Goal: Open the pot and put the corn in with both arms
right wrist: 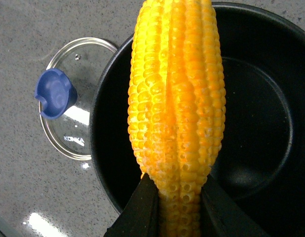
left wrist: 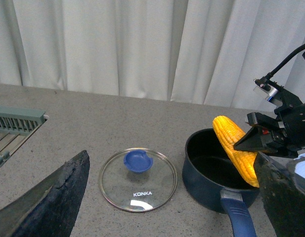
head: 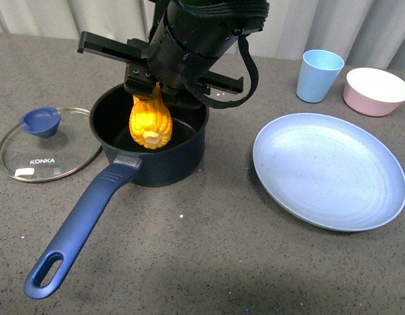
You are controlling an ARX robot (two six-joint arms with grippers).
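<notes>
Above your pot (head: 164, 164), the hanging corn (head: 150, 122) partly blocks the mouth; a flat lid (head: 58, 156) lies just left, a plate (head: 330, 172) well right.

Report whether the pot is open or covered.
Open. The glass lid lies on the table beside the pot; the right gripper holds the corn over its black interior.

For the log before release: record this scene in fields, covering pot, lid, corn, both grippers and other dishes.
pot: dark navy-blue round saucepan, uncovered, long handle toward the camera
lid: flat glass disc with blue knob, lying on the grey table beside the pot
corn: yellow-orange husked cob, tilted, lower end inside the pot; bottom contact unclear
right gripper: shut on the corn's upper end
left gripper: open, holding nothing
other dishes: light blue plate, light blue cup, pink bowl, opposite the lid
</notes>
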